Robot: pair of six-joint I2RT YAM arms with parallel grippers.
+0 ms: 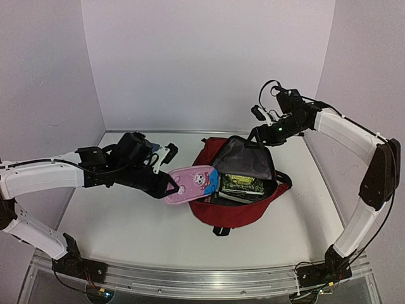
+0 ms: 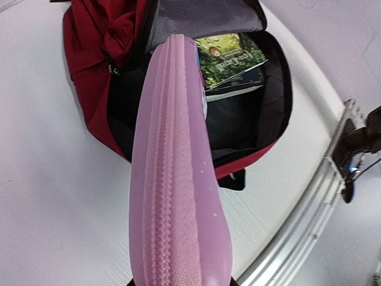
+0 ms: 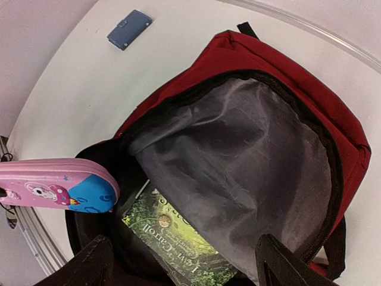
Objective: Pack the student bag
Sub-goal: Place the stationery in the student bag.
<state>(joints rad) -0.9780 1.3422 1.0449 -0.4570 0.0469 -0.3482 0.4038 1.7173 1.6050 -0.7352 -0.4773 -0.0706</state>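
Student bag (image 1: 237, 214) sits mid-way across the table (image 1: 126, 221) with a book (image 1: 242, 184) lying inside it. Pencil case (image 1: 190, 185) is at its left (tip over the opening), and a pouch (image 3: 130, 28) lies further back left.

White table (image 1: 126, 215) with open dark red student bag (image 1: 234, 212), small blue case (image 3: 130, 28) well apart

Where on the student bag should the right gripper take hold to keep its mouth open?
Probably the top rim of the student bag, where red shell meets grey lining, from above, one finger inside, one outside. That edge stands up as a thin fold, and the open right gripper hangs above the opening.
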